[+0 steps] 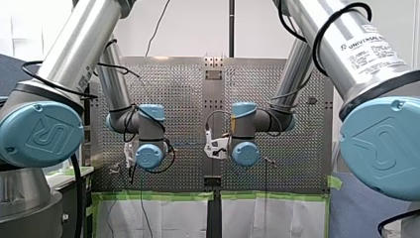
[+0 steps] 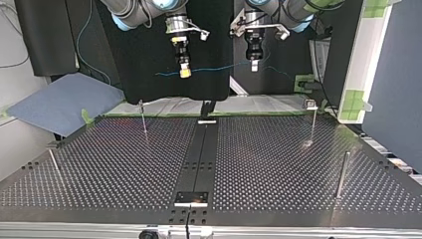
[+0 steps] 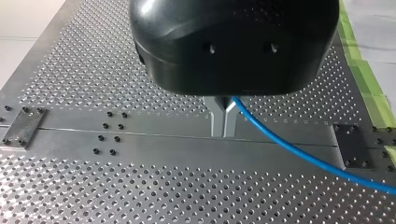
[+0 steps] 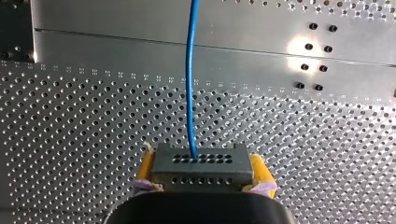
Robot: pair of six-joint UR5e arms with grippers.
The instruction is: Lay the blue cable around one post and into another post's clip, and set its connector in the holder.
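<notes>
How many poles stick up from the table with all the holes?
4, by the top view: far-left post, far-right post, near-left post, near-right post. I see no others.

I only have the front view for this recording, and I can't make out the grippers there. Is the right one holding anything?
Observer: Yes. The right wrist view shows the right gripper shut on the grey connector.
Operator: And the left one?
Observer: The left gripper is shut on the blue cable itself.
Operator: Is the cable round a post?
Observer: No. In the top view it hangs in the air between the two grippers, above the table, touching none of the posts.
</notes>
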